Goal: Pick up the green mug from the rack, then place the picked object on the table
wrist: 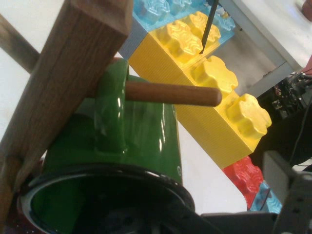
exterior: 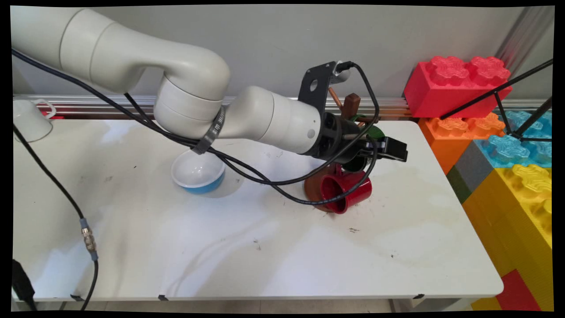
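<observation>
A wooden mug stand [exterior: 351, 106] rises from a round brown base [exterior: 312, 187] at the table's back right. A green mug [exterior: 374, 131] hangs by its handle on one peg [wrist: 170, 93] of the stand [wrist: 73, 73]. My gripper [exterior: 397, 152] is level with this mug, right against it, and is partly closed. In the hand view the green mug [wrist: 141, 131] fills the lower left with its dark rim close to the camera, and one grey finger [wrist: 287, 195] shows far to the right, apart from the mug's wall. A red mug [exterior: 346, 190] hangs by its handle low on the stand, over the base.
A blue bowl [exterior: 198, 174] with a white inside stands left of the stand, under the arm. A white cup [exterior: 28, 119] sits upside down at the far left. Large toy bricks, red [exterior: 459, 84], orange and yellow [exterior: 525, 198], stack beyond the table's right edge. Black cables hang below the arm.
</observation>
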Robot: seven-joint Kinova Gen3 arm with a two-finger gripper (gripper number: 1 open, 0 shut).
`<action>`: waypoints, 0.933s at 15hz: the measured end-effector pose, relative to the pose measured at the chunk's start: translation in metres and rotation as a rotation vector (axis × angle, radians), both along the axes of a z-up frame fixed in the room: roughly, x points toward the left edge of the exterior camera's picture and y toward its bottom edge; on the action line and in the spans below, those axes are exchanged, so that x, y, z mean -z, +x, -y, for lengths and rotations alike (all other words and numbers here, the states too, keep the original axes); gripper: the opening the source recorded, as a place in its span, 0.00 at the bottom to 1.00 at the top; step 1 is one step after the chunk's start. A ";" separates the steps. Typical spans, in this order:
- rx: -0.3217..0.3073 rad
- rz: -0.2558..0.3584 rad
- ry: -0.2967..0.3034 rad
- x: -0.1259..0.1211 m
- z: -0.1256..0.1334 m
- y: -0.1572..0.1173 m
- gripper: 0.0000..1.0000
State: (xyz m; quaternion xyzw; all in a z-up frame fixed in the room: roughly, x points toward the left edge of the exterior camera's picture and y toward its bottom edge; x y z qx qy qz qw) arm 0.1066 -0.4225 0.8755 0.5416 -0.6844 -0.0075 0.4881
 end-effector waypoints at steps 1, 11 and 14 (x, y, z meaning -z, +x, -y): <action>0.000 0.002 -0.002 0.000 0.000 0.000 0.00; 0.001 0.024 -0.008 0.002 -0.001 0.007 0.00; 0.006 0.029 -0.009 0.001 -0.003 0.011 0.00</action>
